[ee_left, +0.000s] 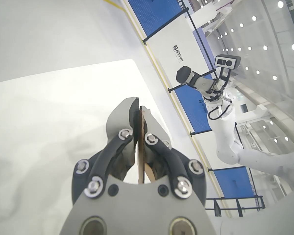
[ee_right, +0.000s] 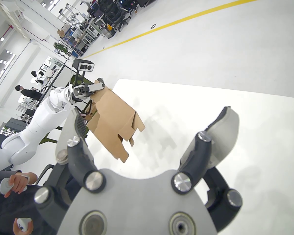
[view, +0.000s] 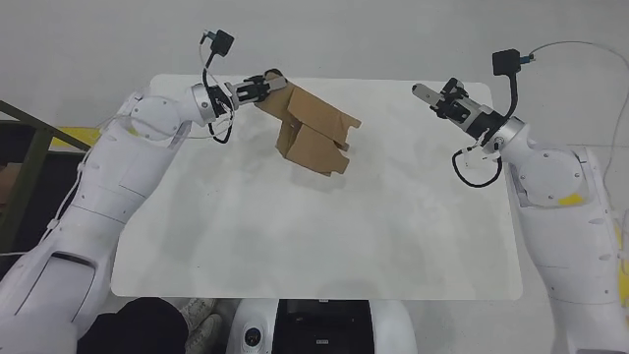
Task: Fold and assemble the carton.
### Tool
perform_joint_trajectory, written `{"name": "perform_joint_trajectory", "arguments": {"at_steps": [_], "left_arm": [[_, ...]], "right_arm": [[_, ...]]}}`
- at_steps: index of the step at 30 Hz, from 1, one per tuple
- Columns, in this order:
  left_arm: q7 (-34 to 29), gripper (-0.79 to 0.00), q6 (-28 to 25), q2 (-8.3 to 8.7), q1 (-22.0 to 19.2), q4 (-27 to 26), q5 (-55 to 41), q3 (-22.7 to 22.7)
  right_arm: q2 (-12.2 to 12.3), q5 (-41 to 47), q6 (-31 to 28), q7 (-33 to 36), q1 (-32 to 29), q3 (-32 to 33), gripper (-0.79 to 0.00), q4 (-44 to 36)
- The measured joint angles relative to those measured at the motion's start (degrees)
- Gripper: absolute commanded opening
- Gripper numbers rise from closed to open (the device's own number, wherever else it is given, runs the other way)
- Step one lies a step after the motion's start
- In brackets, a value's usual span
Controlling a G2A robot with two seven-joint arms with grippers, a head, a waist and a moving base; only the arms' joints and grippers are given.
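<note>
Assembly is incomplete: left end effector (view: 267,86) clamps the carton (view: 319,128) edge (flaps not yet folded); right end effector (view: 425,93) hangs clear, jaws spread.

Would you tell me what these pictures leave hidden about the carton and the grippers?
- Left wrist view: the left gripper covers the carton except one clamped edge.
- Right wrist view: a finger of the right gripper hides one carton corner.
- Top view: the carton's own panels hide its underside and whether it touches the table.
</note>
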Motion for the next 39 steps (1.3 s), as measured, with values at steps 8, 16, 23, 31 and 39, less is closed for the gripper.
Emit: {"name": "perform_joint_trajectory", "arguments": {"at_steps": [8,16,23,31,39], "left_arm": [[-0.66,-0.785,-0.39,-0.58,-0.38,-0.01,-0.74,0.74],[-0.65,-0.785,-0.38,-0.58,-0.38,-0.01,-0.72,0.74],[-0.65,-0.785,-0.38,-0.58,-0.38,-0.01,-0.72,0.74],[-0.65,-0.785,-0.38,-0.58,-0.38,-0.01,-0.72,0.74],[-0.65,-0.785,-0.38,-0.58,-0.38,-0.01,-0.73,0.74]], "right_arm": [[0.00,0.00,0.00,0.00,0.00,0.00,0.000,0.00],[0.00,0.00,0.00,0.00,0.00,0.00,0.000,0.00],[0.00,0.00,0.00,0.00,0.00,0.00,0.000,0.00],[0.00,0.00,0.00,0.00,0.00,0.00,0.000,0.00],[0.00,0.00,0.00,0.00,0.00,0.00,0.000,0.00]]}}
